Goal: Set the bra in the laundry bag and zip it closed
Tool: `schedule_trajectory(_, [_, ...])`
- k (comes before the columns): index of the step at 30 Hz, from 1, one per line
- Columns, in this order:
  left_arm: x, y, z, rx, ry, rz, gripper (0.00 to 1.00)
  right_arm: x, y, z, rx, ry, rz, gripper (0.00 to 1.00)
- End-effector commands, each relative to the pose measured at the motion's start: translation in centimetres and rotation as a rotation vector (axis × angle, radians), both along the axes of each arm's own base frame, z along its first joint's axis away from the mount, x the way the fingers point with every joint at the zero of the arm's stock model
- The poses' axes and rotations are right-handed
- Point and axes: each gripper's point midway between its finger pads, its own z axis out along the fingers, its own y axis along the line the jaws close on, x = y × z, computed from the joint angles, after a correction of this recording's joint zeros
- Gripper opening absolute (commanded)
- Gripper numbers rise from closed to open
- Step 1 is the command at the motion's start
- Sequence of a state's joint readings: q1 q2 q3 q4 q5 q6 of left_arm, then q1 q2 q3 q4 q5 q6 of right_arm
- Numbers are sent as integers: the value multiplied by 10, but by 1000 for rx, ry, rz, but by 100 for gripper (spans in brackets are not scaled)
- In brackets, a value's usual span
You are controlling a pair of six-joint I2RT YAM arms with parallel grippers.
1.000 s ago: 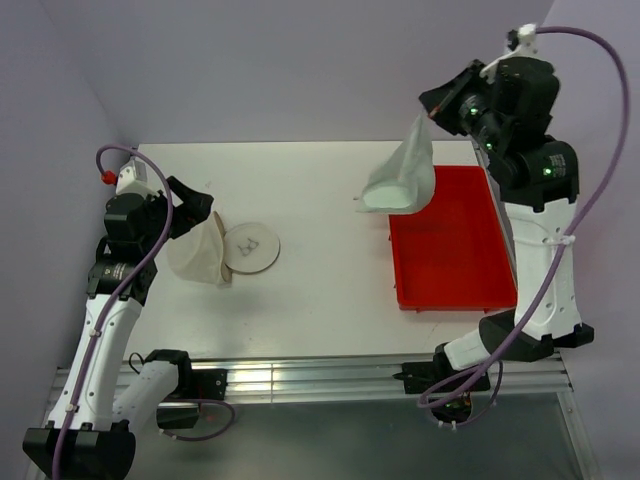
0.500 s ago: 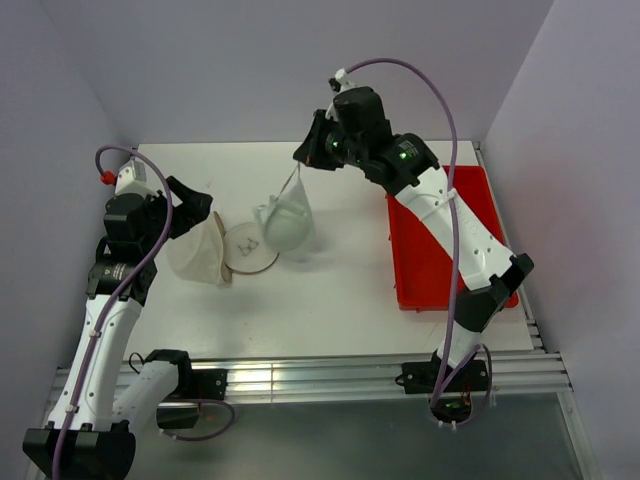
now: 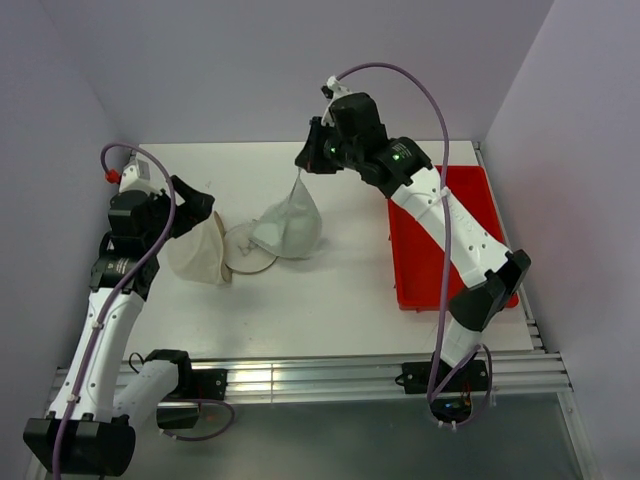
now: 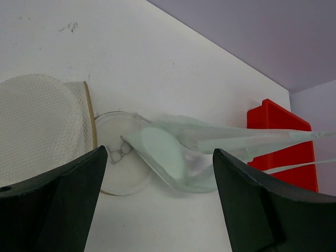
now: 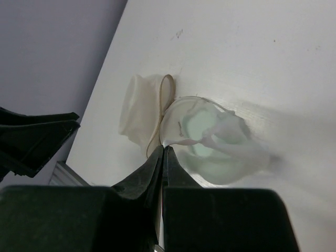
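As the right gripper (image 3: 301, 168) pinches only a strap, the hanging bra (image 3: 288, 228) may miss the laundry bag (image 3: 197, 252); the left gripper (image 3: 200, 212) is spread.

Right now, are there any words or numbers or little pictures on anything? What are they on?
Words, brands or numbers: none can be read on anything in these views.
Sign: one small dark line drawing, with no letters in it, printed on the flat round face of the laundry bag. The bra hides part of it, so its whole shape cannot be made out.
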State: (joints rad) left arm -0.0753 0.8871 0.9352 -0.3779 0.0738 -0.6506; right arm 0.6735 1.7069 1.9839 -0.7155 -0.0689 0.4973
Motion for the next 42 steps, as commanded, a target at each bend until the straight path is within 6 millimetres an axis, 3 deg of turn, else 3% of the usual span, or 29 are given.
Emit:
schedule_trajectory(1, [6, -3, 4, -17, -27, -4, 89, 12, 1, 8, -17, -49, -2, 1])
schedule_trajectory(3, [7, -4, 3, -24, -20, -10, 88, 15, -10, -12, -91, -30, -35, 0])
schedule_trajectory(4, [7, -4, 1, -26, -16, -9, 88, 13, -7, -14, -84, -39, -14, 0])
schedule_trajectory(5, [6, -5, -2, -33, -8, -7, 89, 2, -5, -4, -56, -76, 33, 0])
schedule_trajectory(6, [6, -5, -4, -36, -2, -7, 89, -7, -2, -31, -72, -34, 76, 0])
schedule_trajectory(7, [7, -6, -6, -52, 3, -8, 89, -15, 5, -32, -56, -52, 102, 3])
schedule_trajectory(10, [5, -14, -18, -92, 37, -29, 88, -30, -6, -63, -109, -12, 80, 1])
schedule_trajectory(11, [5, -15, -26, -102, 50, -31, 87, -41, -15, -82, -120, 31, 61, 1])
schedule_trajectory(14, [4, -19, -44, -129, 83, -33, 86, -52, -33, -103, -100, 63, -12, 1])
schedule_trajectory(17, [1, -28, -60, -151, 118, -45, 84, -79, -74, -142, -122, 112, -125, 3])
schedule_trajectory(19, [1, -34, -64, -159, 119, -46, 84, -88, -91, -153, -125, 119, -181, 11])
schedule_trajectory(21, [2, -41, -66, -160, 123, -51, 84, -96, -111, -163, -143, 122, -246, 13])
schedule_trajectory(22, [2, -44, -67, -161, 126, -55, 84, -100, -121, -169, -170, 137, -271, 22])
schedule_trajectory(24, [3, -51, -70, -161, 133, -67, 83, -106, -123, -171, -178, 137, -248, 30])
schedule_trajectory(28, [5, -61, -75, -172, 143, -82, 82, -103, -106, -166, -136, 122, -191, 34])
schedule_trajectory(32, [5, -62, -74, -167, 138, -89, 83, -89, -93, -184, -197, 173, -201, 42])
schedule_trajectory(34, [7, -68, -68, -167, 126, -120, 84, -76, -100, -191, -230, 181, -260, 51])
schedule_trajectory(37, [12, -86, -69, -136, 147, -138, 81, -57, -99, -209, -237, 229, -290, 60])
schedule_trajectory(38, [8, -107, -77, -112, 173, -183, 80, -52, -101, -218, -228, 256, -299, 64])
schedule_trajectory(40, [13, -120, -77, -83, 169, -164, 78, -41, -101, -221, -174, 257, -328, 71])
schedule_trajectory(42, [17, -135, -93, -45, 200, -155, 71, -33, -103, -226, -96, 270, -329, 77])
